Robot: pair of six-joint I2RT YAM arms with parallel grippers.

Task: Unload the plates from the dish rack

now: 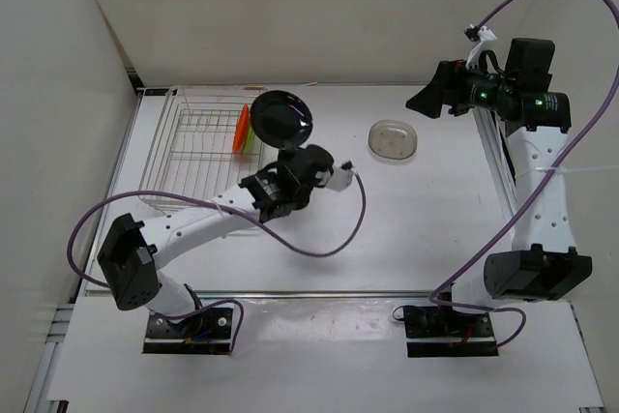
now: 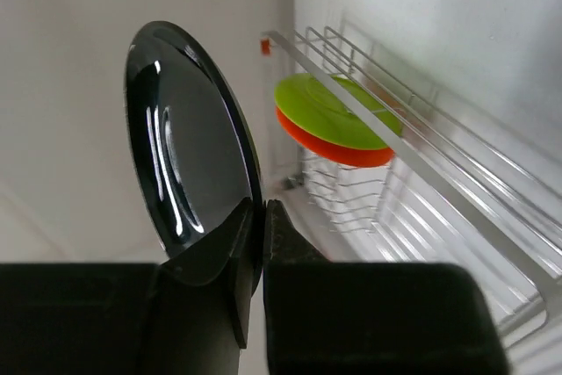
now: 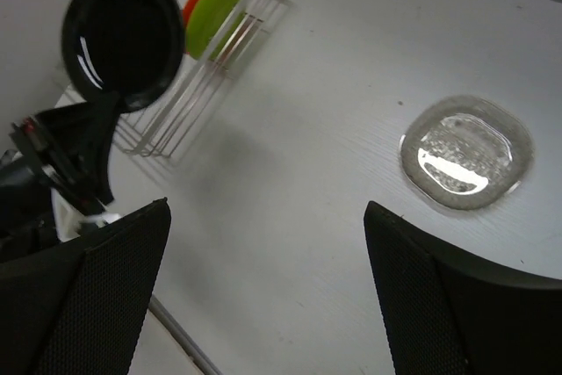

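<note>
Left gripper (image 2: 255, 217): clamped on the lower rim of a glossy black round shallow plate (image 2: 189, 142), one finger on each face. Plate held up on edge, lifted off the bench (image 1: 435, 229), just past the right side of the silver wire-grid dish rack (image 1: 184, 157), toward the far edge. Dark mirror finish, bright reflection streaks across the well, thin raised rim.

In the rack, at the far-left part of the bench: orange-red round plate (image 1: 241, 128) and lime green round plate (image 1: 250, 134), standing on edge, face to face. Touching or just apart, can't tell. Green on the side nearer the black plate, orange-red behind it and mostly covered in the left wrist view. Both near the rack's far right corner.

Clear translucent rounded-square plate (image 1: 394, 138): lying flat on the bench, right of centre, toward the far edge, well apart from the rack. Cloudy look, with a glare patch in the middle in the right wrist view.

Right gripper (image 3: 265, 208): fingers spread wide, nothing between them. Raised near the far right corner of the bench, to the right of the clear plate.
</note>
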